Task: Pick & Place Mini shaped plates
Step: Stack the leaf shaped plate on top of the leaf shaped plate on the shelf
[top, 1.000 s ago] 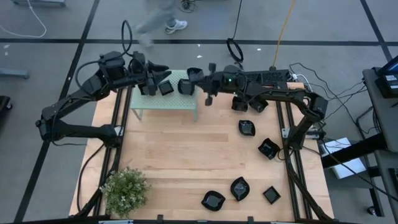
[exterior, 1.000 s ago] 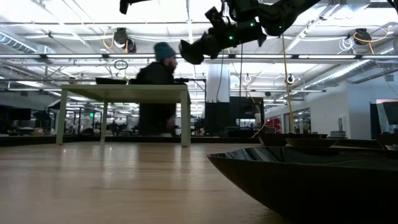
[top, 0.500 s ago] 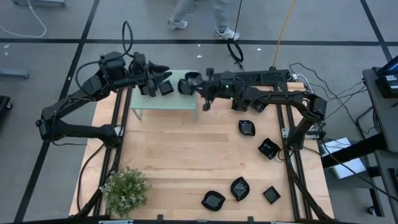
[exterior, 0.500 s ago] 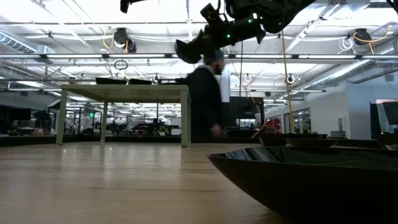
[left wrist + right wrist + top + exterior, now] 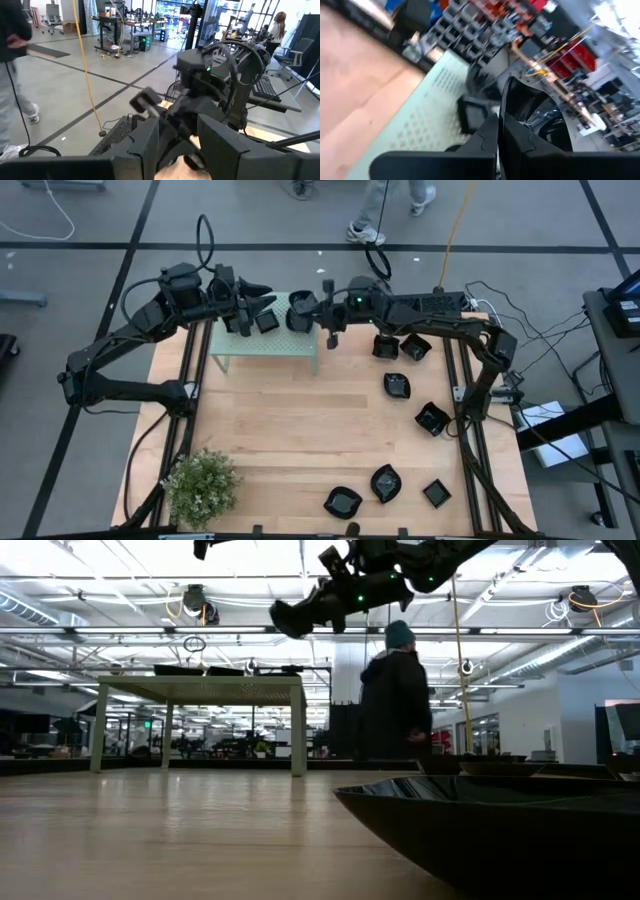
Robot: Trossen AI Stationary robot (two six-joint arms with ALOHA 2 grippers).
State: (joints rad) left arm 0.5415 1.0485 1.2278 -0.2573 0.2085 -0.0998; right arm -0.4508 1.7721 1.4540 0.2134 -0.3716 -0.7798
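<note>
We pinch a black mini plate [image 5: 300, 311] edge-on in our right gripper [image 5: 308, 312], upper centre of the high view, above the pale green stand [image 5: 262, 345]. A square plate [image 5: 267, 321] rests on that stand beside our left gripper [image 5: 255, 306], fingers spread. Other plates [image 5: 398, 386] lie scattered at right and bottom.

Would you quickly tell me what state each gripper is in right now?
Left gripper: open, over the green stand, holding nothing.
Right gripper: shut on a black mini plate, above the stand.
</note>
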